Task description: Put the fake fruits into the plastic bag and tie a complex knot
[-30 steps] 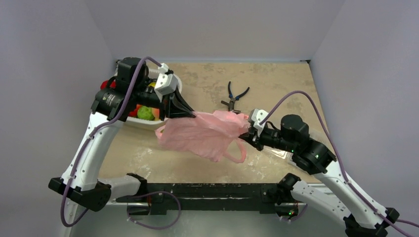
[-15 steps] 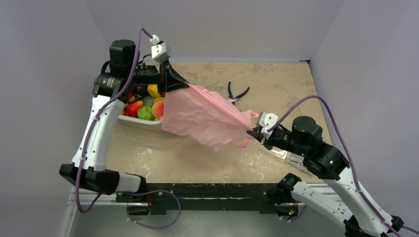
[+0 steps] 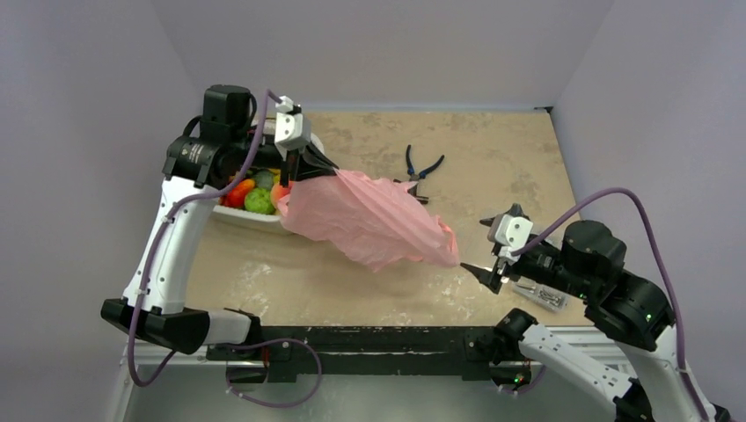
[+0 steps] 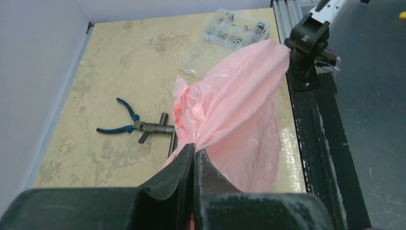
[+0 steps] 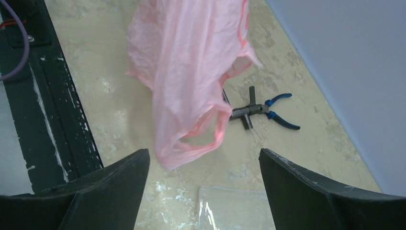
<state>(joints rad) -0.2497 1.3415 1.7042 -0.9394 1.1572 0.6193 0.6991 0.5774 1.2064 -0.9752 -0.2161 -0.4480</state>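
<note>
tan table (image 3: 493, 167) below; pink bag (image 3: 369, 220) hangs slanting from the left gripper (image 3: 318, 167), clamped on its top edge above the tub (image 3: 246, 221) of fruits (image 3: 255, 198); low tip points at the right gripper (image 3: 482, 248) — spread wide, empty, just short of it.

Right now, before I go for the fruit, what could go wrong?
1. The thin pink plastic bag hangs limp from the shut left claw alone; the open right claw is apart from it, so the glossy plastic fruits have no held-open mouth.
2. Its loose film droops near the blue-handled pliers and could snag.
</note>
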